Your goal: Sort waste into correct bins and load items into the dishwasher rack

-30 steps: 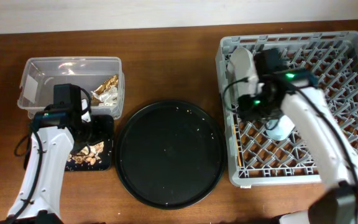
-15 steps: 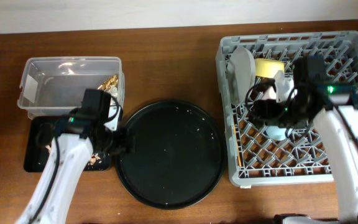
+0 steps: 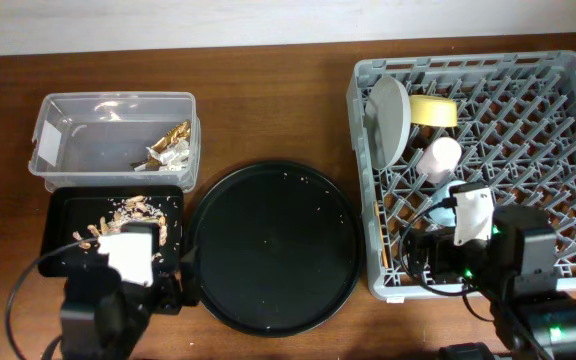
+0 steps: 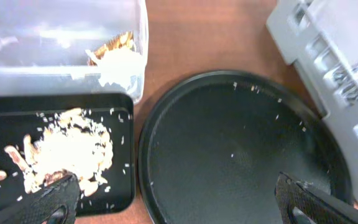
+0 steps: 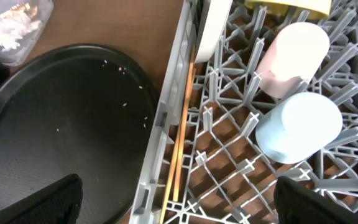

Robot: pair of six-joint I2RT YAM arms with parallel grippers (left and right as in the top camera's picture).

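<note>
Brown wooden table (image 3: 268, 110) is carrying the whole layout. Tub (image 3: 68, 140) is sitting at far left. The wrapper (image 3: 176, 133) and a napkin (image 3: 168, 153) are lying in the right end of the tub, touching each other. Just in front of it the black tray (image 3: 63, 215) is sitting, with scraps (image 3: 133, 208) lying scattered across it. In the middle, between black tray and rack (image 3: 360, 90), the round tray (image 3: 273, 250) is sitting and carrying a few pale specks.

The rack is occupying the right side. In its far-left corner the plate (image 3: 388, 115) is standing on edge by the wall. Just right of the plate, the bowl (image 3: 435, 110) is leaning tilted on edge. Near the bowl, the pink cup (image 5: 294, 56) is resting among the pegs. The blue cup (image 5: 297, 127) is resting just beside it, nearer the robot. The chopsticks (image 5: 182, 130) are lying together along the inside of the rack's left wall.

Arms:
- The left gripper (image 4: 179, 199) is hovering over the near right part of the black tray, close to the round tray. Its fingers are standing spread wide, released, gripping nothing.
- The right gripper (image 5: 173, 199) is hovering above the rack's near-left part, over the wall and the chopsticks. It is likewise spread wide and released.
</note>
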